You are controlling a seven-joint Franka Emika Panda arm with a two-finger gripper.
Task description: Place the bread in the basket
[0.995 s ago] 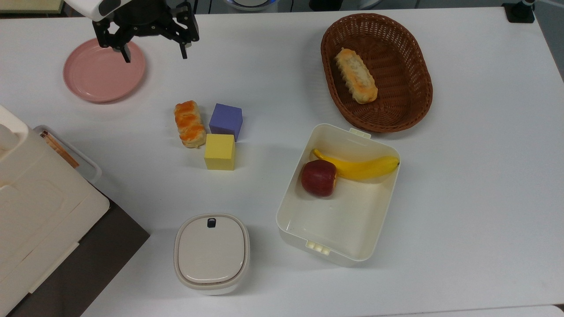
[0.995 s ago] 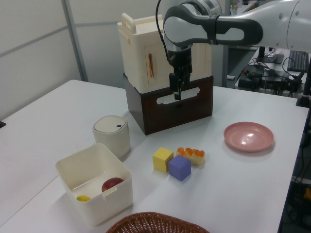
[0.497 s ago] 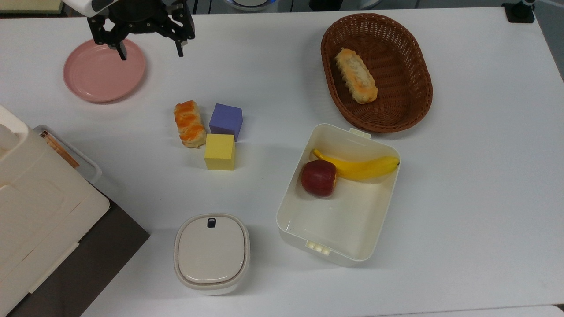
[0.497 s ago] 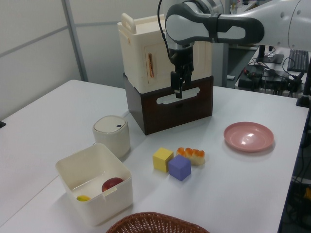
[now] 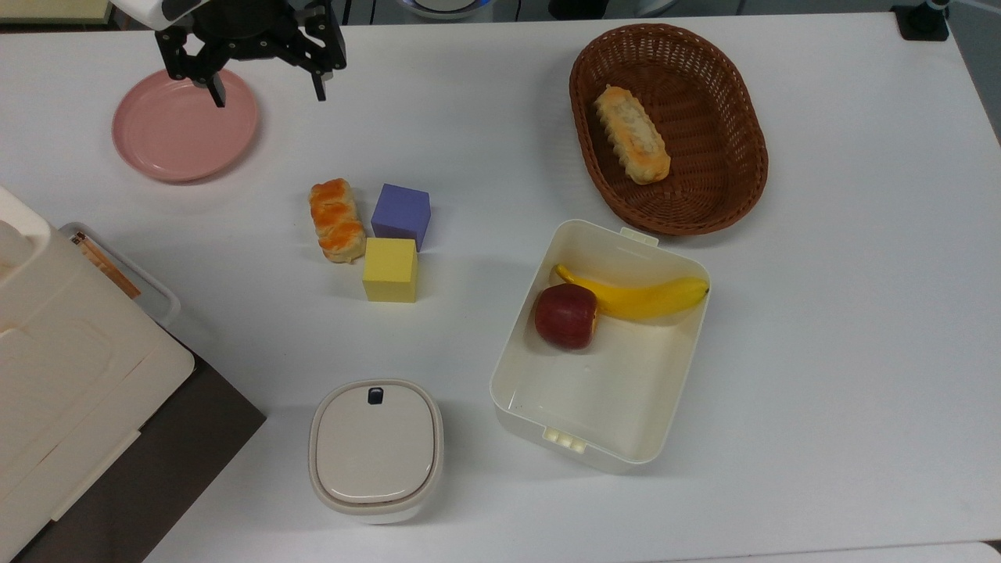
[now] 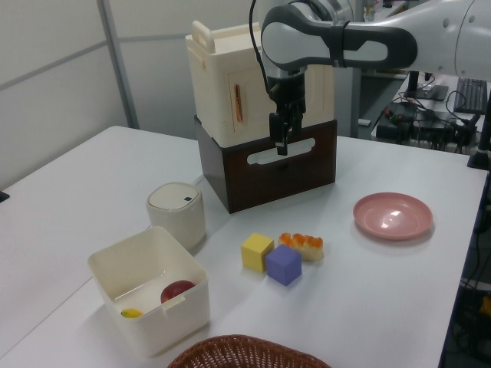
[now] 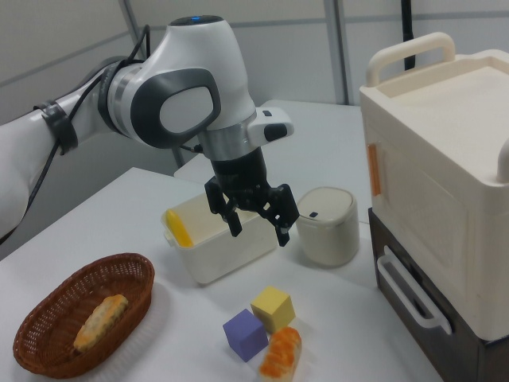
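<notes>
Bread [image 5: 337,220]: short glazed bun, orange-golden top, lying flat on the white table [image 5: 860,352], touching or all but touching the purple cube [image 5: 401,215] and the yellow cube [image 5: 389,270] on the top view's right; situated well below the pincer [image 5: 266,88] in the top view, apart from it, nothing gripped; pincer: raised above the table, fingers spread wide and empty, hanging just beside the pink plate [image 5: 184,125] at the top view's right edge of it, well clear of the bun; basket [image 5: 723,199]: oval brown wicker, far from the pincer toward the top view's right, already holding a longer pale loaf [image 5: 632,134]; white box [image 5: 598,344]: open, with an apple [image 5: 566,314] and a banana [image 5: 637,295], lying between bun and basket but lower in the top view; step in hand, by judgement: the approach, with no grasp begun; next move, by judgement: bring the pincer over the bun, turn the fingers to straddle its narrow width, descend without knocking the two cubes crowding one side, close, lift, and carry across to the basket, setting down beside the loaf.
</notes>
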